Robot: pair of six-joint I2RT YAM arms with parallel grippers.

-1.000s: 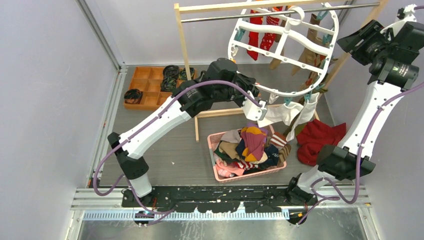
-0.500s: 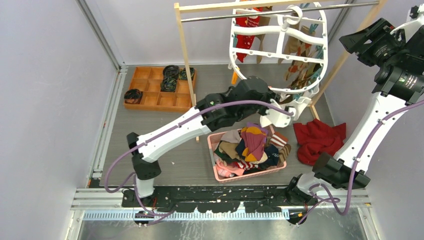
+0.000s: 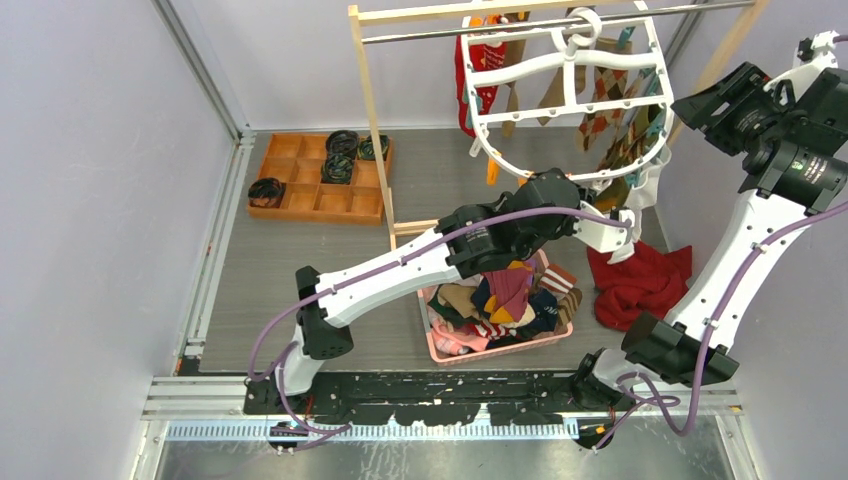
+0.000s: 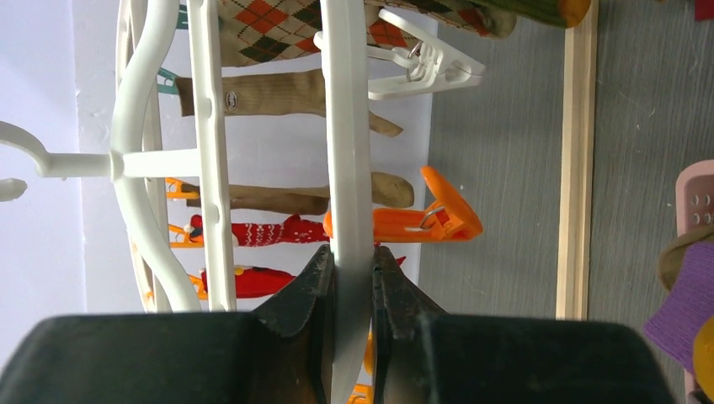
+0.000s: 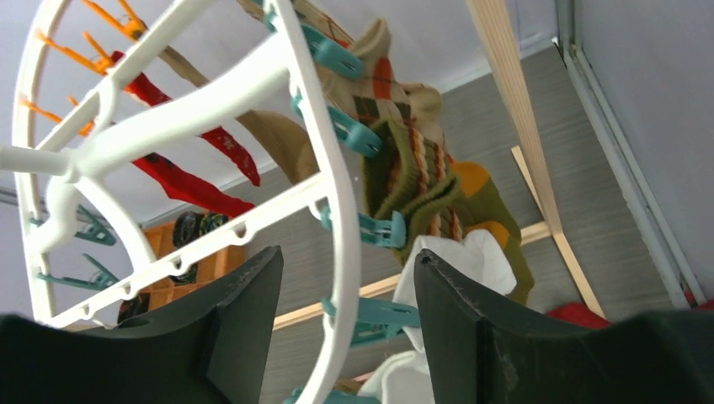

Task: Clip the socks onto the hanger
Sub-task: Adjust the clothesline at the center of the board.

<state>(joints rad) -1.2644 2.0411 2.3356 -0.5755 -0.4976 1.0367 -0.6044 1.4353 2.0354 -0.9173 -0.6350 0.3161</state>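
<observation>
Left gripper (image 4: 352, 263): clamping both dark fingers on the white rim of the hanger (image 4: 347, 126). Seen from above, it (image 3: 600, 228) is gripping the ring's lower right edge.
Right gripper (image 5: 345, 257): hanging with its jaws wide apart. The hanger's rim is running through the gap, and I cannot make out any contact.
Change: the left arm is reaching farther right than half a second ago. The hanger's low edge is now sitting slightly farther right than a second ago. The right arm is sitting almost where it was.
Hanger: dangling by its hook from the metal rail (image 3: 420, 37) of the wooden rack (image 3: 372, 110), tilted rather than level.
Socks on the pegs: argyle socks (image 4: 278, 21), a plain brown sock (image 4: 278, 93) and red patterned socks (image 4: 269, 231) are dangling from the ring. A white sock (image 5: 471, 261) is drooping by a teal peg (image 5: 370, 229). One orange peg (image 4: 421, 223) is sticking out just beside the clamped rim.
Socks waiting: a mixed heap of socks (image 3: 510, 295) is filling the pink basket (image 3: 440, 350), right under the left forearm.
Edges: the rack's slanted right post (image 3: 725, 50) is standing behind the ring and the right gripper (image 3: 715, 100). The side wall is pressing close behind that arm.
Open room: bare grey floor is lying between the basket and the wooden tray (image 3: 300, 185). A red cloth (image 3: 640, 280) is taking up the floor to the basket's right.
</observation>
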